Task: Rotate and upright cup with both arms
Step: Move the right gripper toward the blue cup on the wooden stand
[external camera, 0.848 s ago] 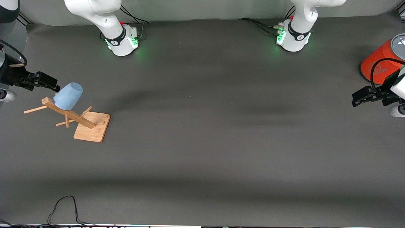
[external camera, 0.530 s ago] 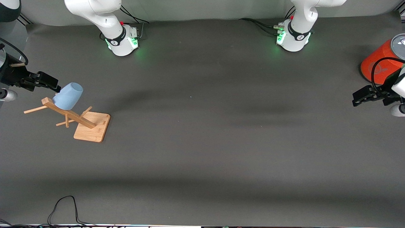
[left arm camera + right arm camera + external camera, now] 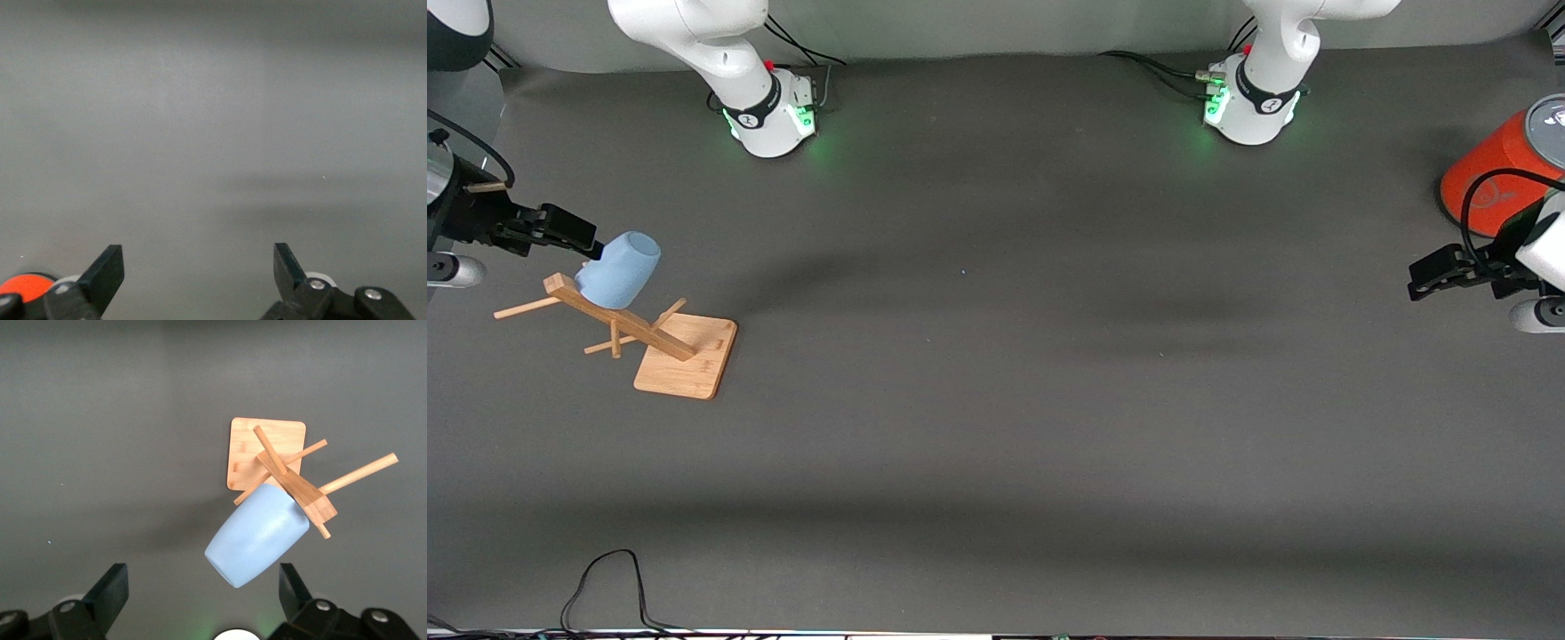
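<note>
The pale-blue cup point(image 3: 618, 271) hangs tilted on a peg of a wooden rack point(image 3: 687, 360), with its closed bottom pointing up and away from the right arm's end of the table. My right gripper point(image 3: 592, 240) hovers open well above the cup without touching it. In the right wrist view the cup point(image 3: 257, 537) lies just ahead of the open right gripper point(image 3: 200, 587), nearer one finger point(image 3: 293, 587), and the rack point(image 3: 267, 453) shows past it. At the other end of the table my left gripper point(image 3: 1416, 280) stands open and empty over bare mat, as the left wrist view point(image 3: 198, 263) confirms.
A large orange-red can point(image 3: 1494, 169) with a grey lid stands at the left arm's end of the table, close to the left gripper; its edge point(image 3: 17, 285) shows in the left wrist view. A black cable point(image 3: 605, 578) loops near the table's front edge.
My right gripper has barely moved. The left gripper has shifted slightly toward the table's middle. The cup and rack have not moved.
</note>
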